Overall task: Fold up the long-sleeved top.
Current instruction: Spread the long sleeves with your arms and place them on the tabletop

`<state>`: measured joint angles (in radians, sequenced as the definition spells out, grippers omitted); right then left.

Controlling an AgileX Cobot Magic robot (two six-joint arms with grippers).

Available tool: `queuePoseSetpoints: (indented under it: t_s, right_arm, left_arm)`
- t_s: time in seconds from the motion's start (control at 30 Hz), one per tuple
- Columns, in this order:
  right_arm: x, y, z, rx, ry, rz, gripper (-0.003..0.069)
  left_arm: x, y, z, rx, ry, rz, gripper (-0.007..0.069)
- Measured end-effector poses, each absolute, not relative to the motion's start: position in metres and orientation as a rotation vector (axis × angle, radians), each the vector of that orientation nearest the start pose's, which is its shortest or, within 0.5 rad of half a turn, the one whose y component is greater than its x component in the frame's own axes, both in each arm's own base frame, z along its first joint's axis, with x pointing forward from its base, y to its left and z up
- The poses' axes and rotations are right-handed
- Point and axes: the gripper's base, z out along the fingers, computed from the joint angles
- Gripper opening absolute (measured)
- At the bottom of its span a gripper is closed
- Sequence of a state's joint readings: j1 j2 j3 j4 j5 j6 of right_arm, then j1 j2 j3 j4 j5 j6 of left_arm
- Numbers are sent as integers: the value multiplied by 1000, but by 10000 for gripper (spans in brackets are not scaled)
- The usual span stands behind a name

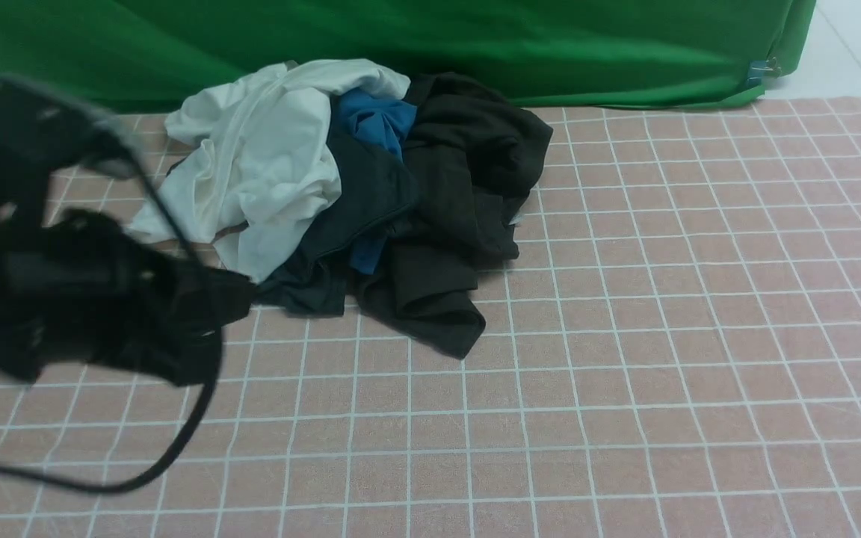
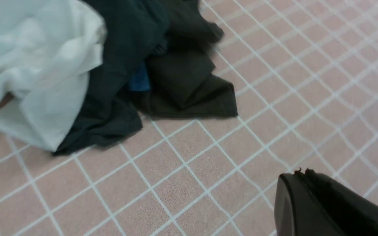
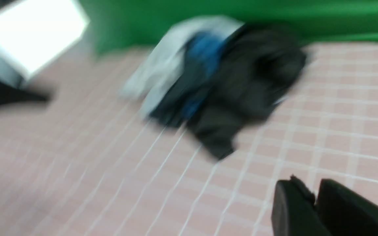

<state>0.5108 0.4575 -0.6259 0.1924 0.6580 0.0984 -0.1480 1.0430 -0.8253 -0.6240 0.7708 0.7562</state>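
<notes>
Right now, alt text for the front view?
A crumpled clothes pile lies on a pink gridded mat before a green backdrop: white garment left, blue cloth and charcoal cloth in the middle, long-sleeved top right. The blurred left arm fills the near left.

The right wrist view smears the top [image 3: 248,88] into a dark blur. Beside the top, the blue cloth [image 1: 374,119] lies mostly buried. The left arm [image 1: 64,299] is blurred and cropped.
</notes>
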Motion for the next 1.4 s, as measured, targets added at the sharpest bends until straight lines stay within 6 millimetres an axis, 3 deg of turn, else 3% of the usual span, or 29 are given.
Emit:
queuePoseSetpoints:
  t_s: [0.13,0.3,0.4,0.53,0.67,0.73,0.9,0.93,0.97,1.0,1.1,1.27,1.33,1.4]
  right_arm:
    - [77,75,357,-597,1964,642,138]
    - [80,95,366,-792,1892,657,144]
    - [80,98,365,-832,1882,649,148]
    - [79,98,364,-840,1886,647,154]
    - [79,98,363,-846,1896,645,162]
    - [79,98,363,-848,1898,644,165]
    - [79,98,363,-848,1899,643,167]
    - [79,98,363,-848,1899,643,167]
    - [79,98,363,-848,1899,643,167]
    - [79,98,363,-848,1899,643,167]
    - [79,98,363,-847,1896,644,167]
    - [79,98,364,-839,1886,647,167]
    - [79,98,364,-834,1889,651,167]
    - [79,98,364,-825,1894,657,167]
  left_arm:
    - [219,-79,310,754,2279,-473,18]
    - [230,-123,326,1009,2166,-385,18]
    - [244,-136,337,1001,2130,-263,20]
    - [271,-135,339,947,2128,-165,40]
    - [322,-122,310,844,2227,-122,150]
    - [351,-112,286,805,2273,-102,257]
    - [391,-98,251,780,2295,-49,501]
    - [392,-98,249,778,2295,-48,512]
    - [405,-97,239,755,2278,-36,607]
    - [409,-97,236,744,2271,-33,629]
    - [420,-101,217,727,2250,-22,679]
    - [431,-107,192,766,2215,14,690]
    - [434,-108,185,765,2218,19,672]
    - [436,-106,180,760,2223,21,596]
